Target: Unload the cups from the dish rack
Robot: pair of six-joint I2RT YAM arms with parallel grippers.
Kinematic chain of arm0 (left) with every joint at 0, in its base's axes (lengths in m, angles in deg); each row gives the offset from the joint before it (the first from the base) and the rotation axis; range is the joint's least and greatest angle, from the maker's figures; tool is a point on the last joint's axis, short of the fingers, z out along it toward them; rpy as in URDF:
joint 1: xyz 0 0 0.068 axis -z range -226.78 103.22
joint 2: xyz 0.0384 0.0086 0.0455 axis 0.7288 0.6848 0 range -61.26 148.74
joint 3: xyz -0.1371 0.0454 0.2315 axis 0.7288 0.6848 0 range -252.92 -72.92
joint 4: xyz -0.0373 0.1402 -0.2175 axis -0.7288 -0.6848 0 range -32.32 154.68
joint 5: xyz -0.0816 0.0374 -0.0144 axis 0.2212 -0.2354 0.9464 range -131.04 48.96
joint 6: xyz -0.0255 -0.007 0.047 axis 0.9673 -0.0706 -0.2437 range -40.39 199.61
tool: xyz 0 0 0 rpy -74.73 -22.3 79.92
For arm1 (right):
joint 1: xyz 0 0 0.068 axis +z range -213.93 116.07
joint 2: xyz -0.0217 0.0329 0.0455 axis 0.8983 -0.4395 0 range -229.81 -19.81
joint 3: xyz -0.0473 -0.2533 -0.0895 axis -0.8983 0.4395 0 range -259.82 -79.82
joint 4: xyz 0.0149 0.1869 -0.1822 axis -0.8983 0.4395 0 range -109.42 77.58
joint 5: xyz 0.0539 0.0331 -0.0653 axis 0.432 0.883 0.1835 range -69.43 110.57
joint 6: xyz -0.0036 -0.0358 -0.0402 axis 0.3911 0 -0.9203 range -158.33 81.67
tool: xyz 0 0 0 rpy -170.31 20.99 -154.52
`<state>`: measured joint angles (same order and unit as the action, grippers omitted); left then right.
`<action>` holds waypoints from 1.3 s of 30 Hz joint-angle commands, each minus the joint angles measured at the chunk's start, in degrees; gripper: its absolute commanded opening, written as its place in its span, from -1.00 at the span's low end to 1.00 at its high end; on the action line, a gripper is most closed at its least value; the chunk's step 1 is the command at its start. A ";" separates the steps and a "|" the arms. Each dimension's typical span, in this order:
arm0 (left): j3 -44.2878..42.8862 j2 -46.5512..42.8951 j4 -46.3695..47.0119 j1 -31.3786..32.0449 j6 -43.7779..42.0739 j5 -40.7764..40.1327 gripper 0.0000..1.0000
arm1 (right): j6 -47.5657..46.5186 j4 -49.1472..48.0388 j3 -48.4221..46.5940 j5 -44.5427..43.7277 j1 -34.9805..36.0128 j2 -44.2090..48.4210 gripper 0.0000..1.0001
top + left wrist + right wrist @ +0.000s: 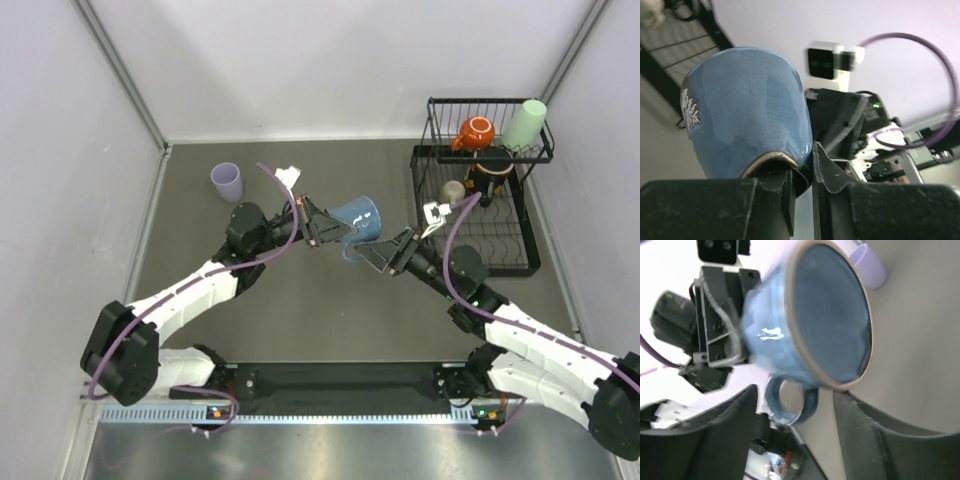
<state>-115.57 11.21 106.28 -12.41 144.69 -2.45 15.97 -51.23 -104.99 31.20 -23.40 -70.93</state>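
My left gripper (335,232) is shut on the edge of the blue mug (358,218) and holds it tilted above the table's middle. In the left wrist view its fingers (785,185) pinch the mug's wall (750,110). My right gripper (372,256) is open just beside the mug. In the right wrist view (795,390) its fingers stand on either side of the mug's handle (790,400) without touching it. The black dish rack (500,215) holds the orange mug (475,131), pale green tumbler (524,125), black floral mug (490,178) and small beige mug (453,190). The lavender tumbler (227,182) stands on the table at far left.
White walls enclose the grey table (300,300) on three sides. The rack stands in the far right corner against the right wall. Both arms meet over the table's middle, their purple cables looping above them.
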 commanded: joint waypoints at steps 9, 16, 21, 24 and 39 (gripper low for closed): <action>-19.53 0.56 -41.08 -0.97 -26.53 -14.92 -1.00 | -12.73 18.70 -6.29 -6.59 -0.28 11.47 0.99; -33.27 11.28 -57.76 -3.42 -43.45 -35.67 -1.00 | -18.09 27.85 -8.23 -5.19 -0.19 14.72 0.99; -39.08 20.86 -59.62 -9.14 -45.83 -37.96 -1.00 | -21.60 31.54 -7.44 -8.69 -0.19 19.02 0.99; -42.15 25.26 -60.15 -10.55 -47.41 -40.52 -1.00 | -21.78 34.09 -7.97 -9.67 -0.19 20.35 1.00; -53.05 40.03 -59.70 -11.60 -52.86 -42.19 -1.00 | -22.75 42.45 -8.23 -17.66 -0.19 25.88 0.99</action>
<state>-164.58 50.34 43.31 -23.62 94.35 -43.94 -5.62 -9.83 -111.02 16.86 -23.48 -47.19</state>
